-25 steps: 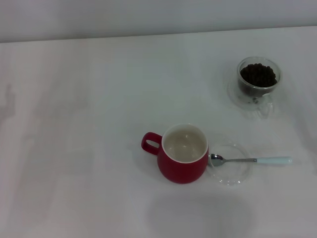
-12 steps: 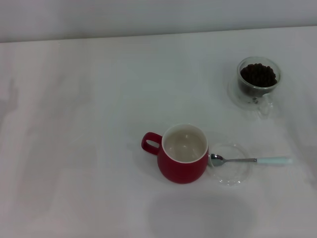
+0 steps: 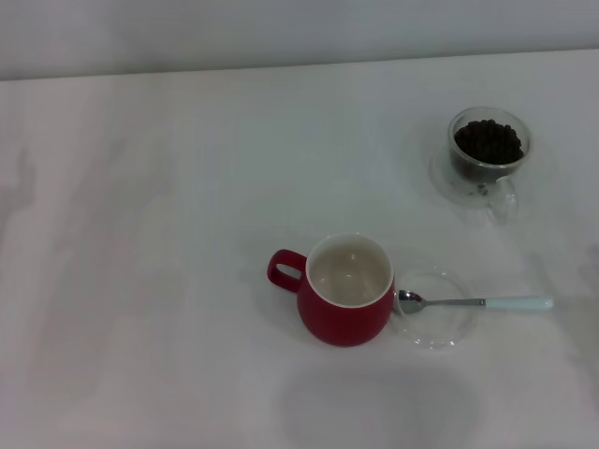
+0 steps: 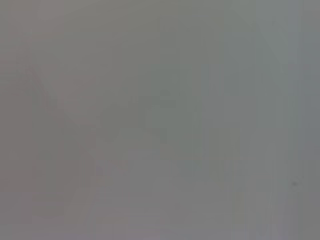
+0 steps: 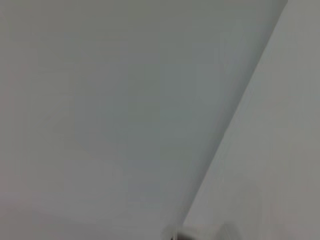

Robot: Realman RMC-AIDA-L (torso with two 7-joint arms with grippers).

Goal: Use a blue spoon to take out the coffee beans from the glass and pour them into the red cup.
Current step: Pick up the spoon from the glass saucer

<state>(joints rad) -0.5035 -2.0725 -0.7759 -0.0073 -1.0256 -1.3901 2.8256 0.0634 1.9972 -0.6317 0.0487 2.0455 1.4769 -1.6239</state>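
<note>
Head view first: neither gripper shows anywhere here, so how far either one is open, or whether it has hold of anything, I cannot tell. What it does give us is the whole layout on the white table (image 3: 150,234). The red cup (image 3: 344,292) stands upright near the middle, toward the near side, loop handle pointing left, cream inside bare. Just to its right, touching or nearly touching the cup's side, lies a flat clear saucer (image 3: 432,323). The blue spoon (image 3: 474,302) lies flat across it, silver bowl resting over the saucer's left part close to the cup, pale handle reaching out to the right past the saucer's rim. Far right, well apart from the cup, the glass (image 3: 488,157) stands upright with its clear handle turned toward the near side, and the coffee beans (image 3: 488,140) fill it, dark and heaped.

The left wrist view offers only a plain grey blur. The right wrist view shows pale surfaces split by a slanting edge, with none of the tableware in it.
</note>
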